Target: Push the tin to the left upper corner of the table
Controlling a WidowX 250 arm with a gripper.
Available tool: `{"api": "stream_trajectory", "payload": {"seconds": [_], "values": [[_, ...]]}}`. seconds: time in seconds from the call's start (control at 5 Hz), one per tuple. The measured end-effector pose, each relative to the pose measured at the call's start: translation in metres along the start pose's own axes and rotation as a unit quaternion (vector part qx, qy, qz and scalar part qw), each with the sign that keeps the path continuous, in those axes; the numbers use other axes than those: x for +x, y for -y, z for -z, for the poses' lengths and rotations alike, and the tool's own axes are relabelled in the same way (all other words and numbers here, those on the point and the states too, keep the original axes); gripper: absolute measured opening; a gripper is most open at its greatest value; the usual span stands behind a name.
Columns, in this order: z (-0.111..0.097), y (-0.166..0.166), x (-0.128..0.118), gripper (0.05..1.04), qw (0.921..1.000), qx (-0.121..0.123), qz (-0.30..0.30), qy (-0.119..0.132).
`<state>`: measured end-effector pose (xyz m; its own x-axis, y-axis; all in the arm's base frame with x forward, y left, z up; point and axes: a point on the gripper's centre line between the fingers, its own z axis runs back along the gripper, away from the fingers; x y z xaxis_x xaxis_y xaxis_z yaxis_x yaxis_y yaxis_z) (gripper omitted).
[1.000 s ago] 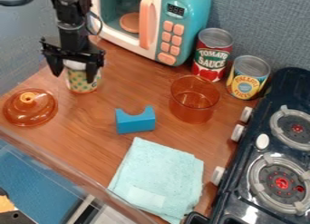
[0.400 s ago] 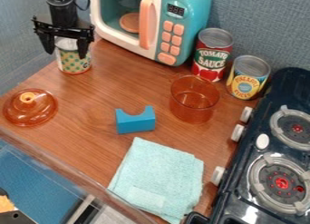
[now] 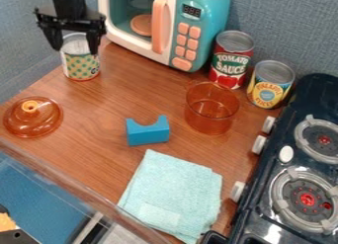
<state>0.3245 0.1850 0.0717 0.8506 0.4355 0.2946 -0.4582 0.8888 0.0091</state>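
We count three cylindrical containers on the wooden table: one dotted tin, one red-labelled can and one yellow-labelled can. We count one amber pot, one amber lid, one notched blue block and one folded cloth. We identify one toy microwave with six small buttons and one wide one, and one toy stove with two burners in view.

We locate the dotted tin upright at the upper left of the table, near the wall and left of the microwave. Above it we find the gripper, fingers spread wide, one toward each side of the tin's top. We observe no grip on the tin; we cannot tell whether either finger touches it.
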Motion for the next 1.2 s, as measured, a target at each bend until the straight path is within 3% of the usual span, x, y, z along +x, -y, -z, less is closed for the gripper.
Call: {"api": "stream_trajectory", "payload": {"seconds": [0.2, 1.2], "values": [[-0.0148, 0.0019, -0.0030, 1.001, 0.9995, -0.006, 0.028, 0.012], [-0.0150, 0.0013, -0.0036, 1.001, 0.9995, -0.006, 0.030, 0.011]]}}
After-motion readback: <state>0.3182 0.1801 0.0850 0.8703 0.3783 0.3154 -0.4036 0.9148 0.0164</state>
